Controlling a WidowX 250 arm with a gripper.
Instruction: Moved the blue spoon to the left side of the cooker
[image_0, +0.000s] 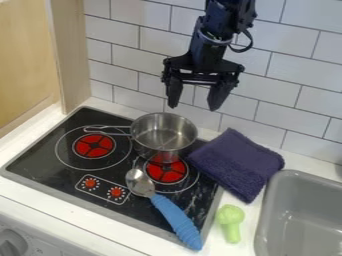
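Two fingers stand spread with nothing between them on my gripper (194, 106), which hangs above the pot (165, 136) in my view. The blue spoon (175, 218) is on the cooker (141, 214), on the near side of the pot: its metal bowl (141, 183) sits closest to the pot, and its thick blue handle runs away down and to the right, its end by the cooker's near edge. I judge the step in hand to be the approach to the spoon. I'd bring the gripper out to the near side of the pot, keeping it high until it clears the rim, then line up over the upper part of the handle, close to the bowl, where the weight should balance better than at the far end. I'd turn the wrist so the fingers close across the handle, and go down slowly, since the glassy top won't give. The ridges should help the grip; the bowl looks slick and could twist away. After a short straight lift, I'd carry it to the left along the near side of the pot, keeping the bowl off the pot's wire handle (110, 127), which juts out to the left, and lower it flat before letting go.
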